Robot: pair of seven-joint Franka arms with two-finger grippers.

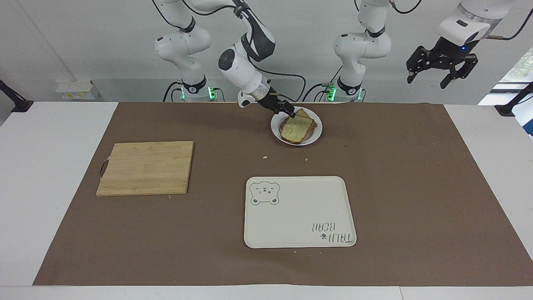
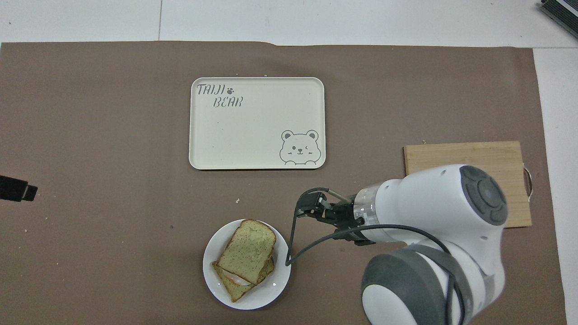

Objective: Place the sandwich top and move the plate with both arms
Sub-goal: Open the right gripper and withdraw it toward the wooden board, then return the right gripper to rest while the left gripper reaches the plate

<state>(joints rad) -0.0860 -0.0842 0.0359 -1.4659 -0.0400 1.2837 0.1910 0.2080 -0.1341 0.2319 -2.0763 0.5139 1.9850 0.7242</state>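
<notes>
Bread: the pale squarish sandwich top point(image 2: 249, 251) with a brown crust lies on a darker slice, both on the small round white plate point(image 2: 276, 289).
Plate: it sits on the brown mat of the counter point(image 1: 416, 175), nearer to me than the cream rectangular bear tray point(image 2: 253, 135).
Right claw: my black right claw point(image 1: 289, 111) hangs just above the plate's rim, at the edge toward my right arm's end; I cannot tell whether it is spread or pressed together, and it holds no bread.
Left claw: my left claw point(image 1: 440, 69) waits high in the air off the mat's end, its fingers spread.
Board: the wooden cutting board point(image 1: 146, 167) lies toward my right arm's end.
</notes>
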